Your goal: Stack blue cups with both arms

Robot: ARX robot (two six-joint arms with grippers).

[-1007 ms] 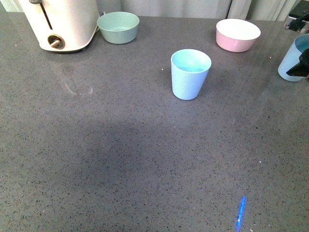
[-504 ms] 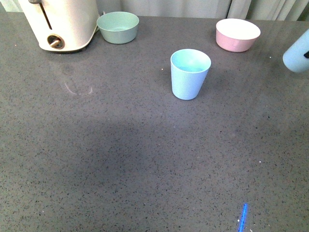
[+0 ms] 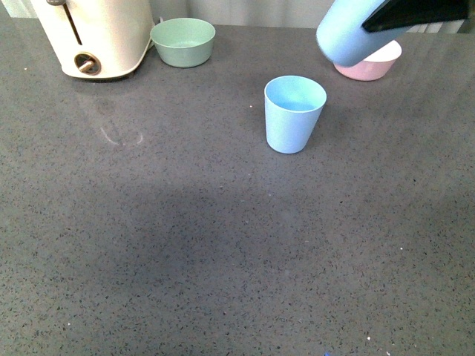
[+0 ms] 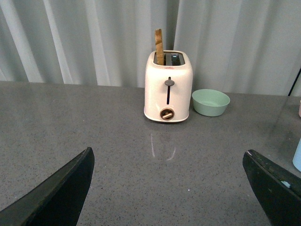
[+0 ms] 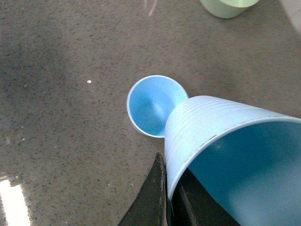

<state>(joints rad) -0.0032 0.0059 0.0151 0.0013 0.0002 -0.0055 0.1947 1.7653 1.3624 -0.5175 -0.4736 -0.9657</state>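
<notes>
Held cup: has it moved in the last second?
Yes. The held cup went left and up in the front view, from right of the pink bowl to overlapping it, nearer the standing cup.

1. No text, label, brand, number or sign can be read in any view.
2. Any marking around the knob (image 3: 86, 64) of the toaster (image 3: 104, 33), upper left of the front view, is too small to read.

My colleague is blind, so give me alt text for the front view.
The right gripper holds a tilted blue cup in the air, near an upright blue cup on the grey table. Behind stand a cream toaster, a green bowl and a partly hidden pink bowl.
</notes>
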